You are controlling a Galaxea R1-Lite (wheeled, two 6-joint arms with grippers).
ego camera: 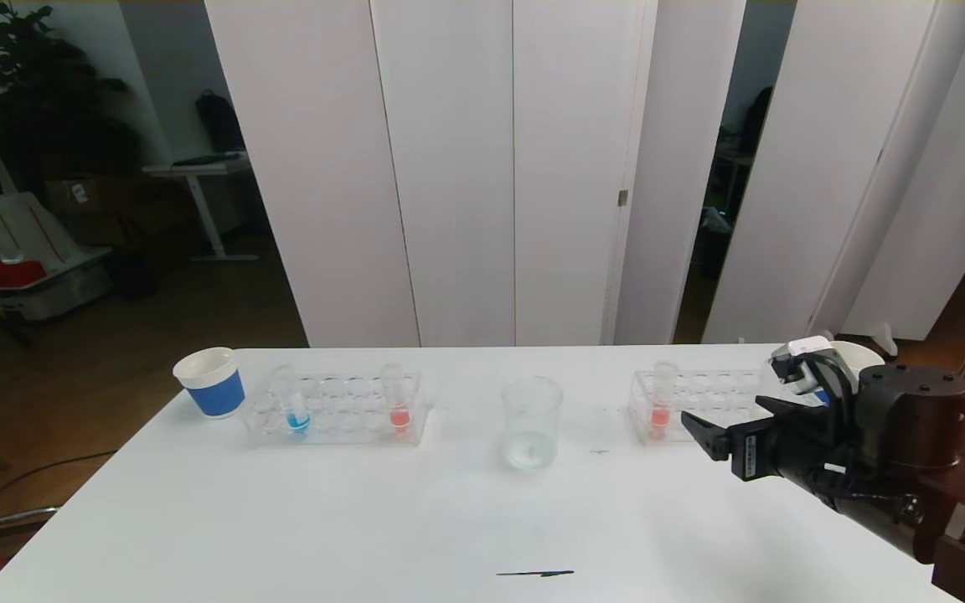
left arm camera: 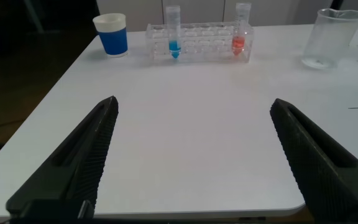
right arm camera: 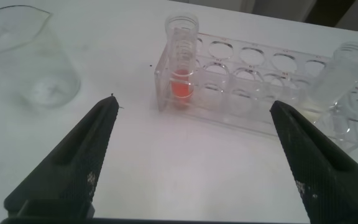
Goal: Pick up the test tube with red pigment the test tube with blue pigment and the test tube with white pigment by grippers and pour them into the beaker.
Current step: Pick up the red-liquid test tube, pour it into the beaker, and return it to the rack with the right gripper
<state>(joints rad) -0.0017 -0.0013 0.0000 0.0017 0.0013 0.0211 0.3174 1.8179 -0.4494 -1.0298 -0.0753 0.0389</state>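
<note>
We count two clear racks (ego camera: 336, 410) (ego camera: 700, 402); the test tube with blue pigment (ego camera: 296, 410) stands in the left rack; one beaker (ego camera: 530, 421) between; right gripper (ego camera: 730, 431) and left gripper (left arm camera: 194, 155) released.

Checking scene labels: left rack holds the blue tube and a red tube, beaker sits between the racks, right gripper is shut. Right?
Not quite. The right gripper is open, its fingers spread wide in the right wrist view. The rest holds: the left rack holds the blue tube and a red tube, and the beaker sits between the racks.
</note>
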